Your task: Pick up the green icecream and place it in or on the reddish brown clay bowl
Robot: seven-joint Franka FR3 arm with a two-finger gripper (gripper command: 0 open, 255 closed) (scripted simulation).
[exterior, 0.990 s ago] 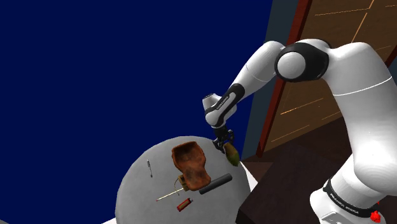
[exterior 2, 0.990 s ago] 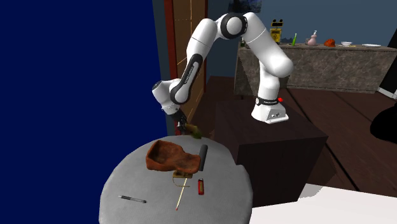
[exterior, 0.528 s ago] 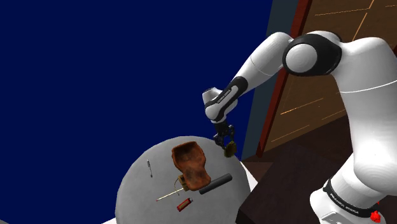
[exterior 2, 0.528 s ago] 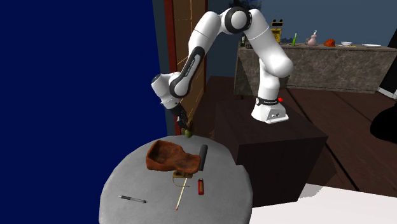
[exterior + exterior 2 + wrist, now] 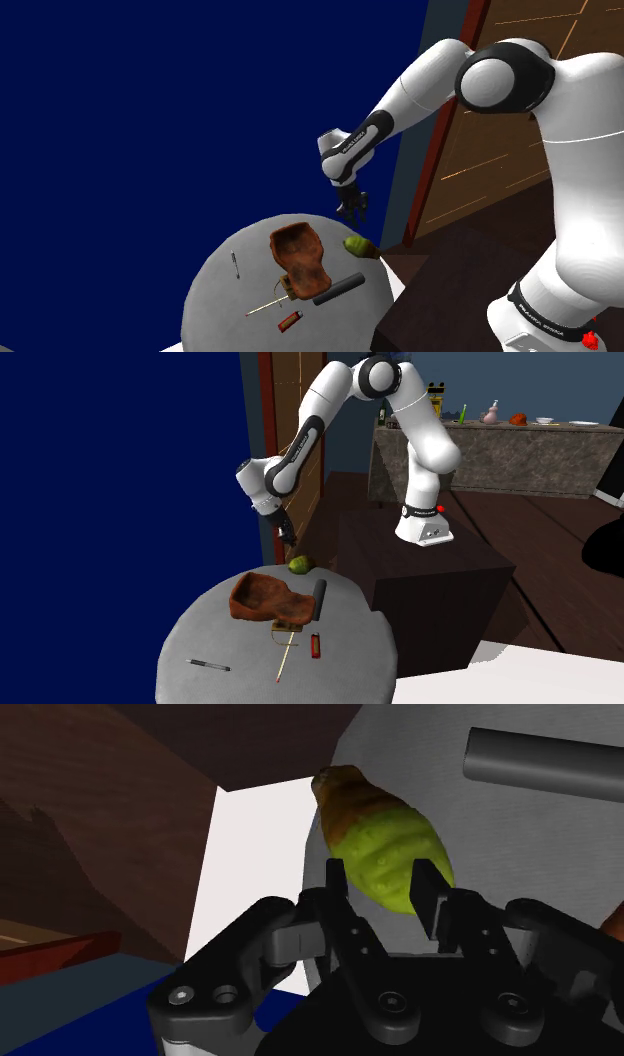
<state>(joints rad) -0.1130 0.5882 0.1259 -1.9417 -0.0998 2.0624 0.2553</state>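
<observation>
The green icecream (image 5: 358, 246) (image 5: 299, 564), with a brown cone end, lies on its side at the rim of the round grey table (image 5: 220, 310), just off the bowl's far side. My gripper (image 5: 352, 209) (image 5: 289, 541) hangs a little above it, apart from it. In the wrist view the fingers of the gripper (image 5: 380, 882) stand apart, and the icecream (image 5: 385, 839) lies beyond them, untouched. The reddish brown bowl (image 5: 300, 255) (image 5: 262, 597) sits in the middle of the table.
A dark cylinder (image 5: 338, 288) (image 5: 320, 598) (image 5: 545, 764) lies beside the bowl. A red lighter (image 5: 290, 320), a thin stick (image 5: 265, 305) and a pen (image 5: 235, 264) lie nearer the front. A wooden door (image 5: 520, 110) stands behind the arm.
The gripper rose with the icecream, which then came out of the fingers and now lies at the table's rim. The gripper has kept rising and stands open.
</observation>
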